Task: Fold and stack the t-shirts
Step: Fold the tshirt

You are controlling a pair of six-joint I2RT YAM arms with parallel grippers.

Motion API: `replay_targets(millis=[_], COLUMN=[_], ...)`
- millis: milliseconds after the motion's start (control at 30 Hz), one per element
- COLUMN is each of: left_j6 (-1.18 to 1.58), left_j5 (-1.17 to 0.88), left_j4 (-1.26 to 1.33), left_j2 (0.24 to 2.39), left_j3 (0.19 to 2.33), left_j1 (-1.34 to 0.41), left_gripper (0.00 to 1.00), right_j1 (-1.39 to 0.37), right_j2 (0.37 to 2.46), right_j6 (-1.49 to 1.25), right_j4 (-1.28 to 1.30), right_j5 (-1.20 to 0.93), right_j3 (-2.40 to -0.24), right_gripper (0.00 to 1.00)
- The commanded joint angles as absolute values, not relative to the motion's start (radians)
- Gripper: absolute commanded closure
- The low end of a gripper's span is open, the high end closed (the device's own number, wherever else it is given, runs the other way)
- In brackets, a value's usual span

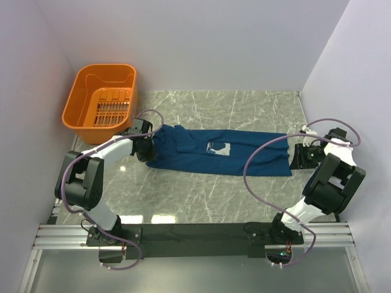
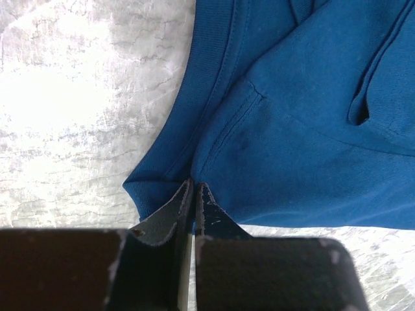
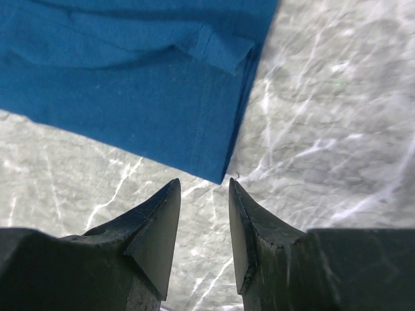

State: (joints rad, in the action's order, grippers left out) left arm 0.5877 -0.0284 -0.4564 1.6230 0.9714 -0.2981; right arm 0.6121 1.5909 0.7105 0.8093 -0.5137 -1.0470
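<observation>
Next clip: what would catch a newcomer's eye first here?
The dark blue t-shirt lies as a long strip across the middle of the marble table, its pale chest print facing up. The left gripper is shut on the shirt's left end, while the right gripper hangs open just off the right end. A bright orange basket sits at the far left corner.

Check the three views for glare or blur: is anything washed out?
Left wrist: glare bleaches the table at upper left; the shirt is sharp, seams readable. Right wrist: even light, no glare, shirt corner crisp. Top: bright reflections on the table near its front edge, nothing hidden.
</observation>
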Motion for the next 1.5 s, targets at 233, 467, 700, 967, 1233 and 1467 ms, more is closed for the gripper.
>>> replay_targets(millis=[233,467,700,967,1233,1467], left_j6=[0.578,0.584,0.586,0.589,0.589,0.589], left_j5=[-0.087,-0.121,-0.150,-0.153,-0.155,-0.160], left_j4=[-0.405,-0.380,-0.367,-0.361,-0.359,-0.356], left_j2=[1.575,1.545,1.539,1.532,1.532,1.534], left_j3=[0.994,0.983,0.973,0.966,0.965,0.963], left_j1=[-0.304,-0.304,-0.307,-0.307,-0.310,-0.310], left_gripper=[0.96,0.96,0.96,0.96,0.96,0.96], right_j1=[0.626,0.598,0.563,0.528,0.523,0.492], right_j2=[1.726,1.761,1.758,1.773,1.701,1.752], right_j6=[0.709,0.654,0.608,0.505,0.497,0.482], right_j4=[0.907,0.868,0.798,0.718,0.683,0.680], right_j5=[-0.634,-0.578,-0.523,-0.433,-0.394,-0.382], right_j3=[-1.207,-1.189,-1.111,-1.103,-1.072,-1.065], right_gripper=[0.55,0.55,0.55,0.58,0.56,0.54])
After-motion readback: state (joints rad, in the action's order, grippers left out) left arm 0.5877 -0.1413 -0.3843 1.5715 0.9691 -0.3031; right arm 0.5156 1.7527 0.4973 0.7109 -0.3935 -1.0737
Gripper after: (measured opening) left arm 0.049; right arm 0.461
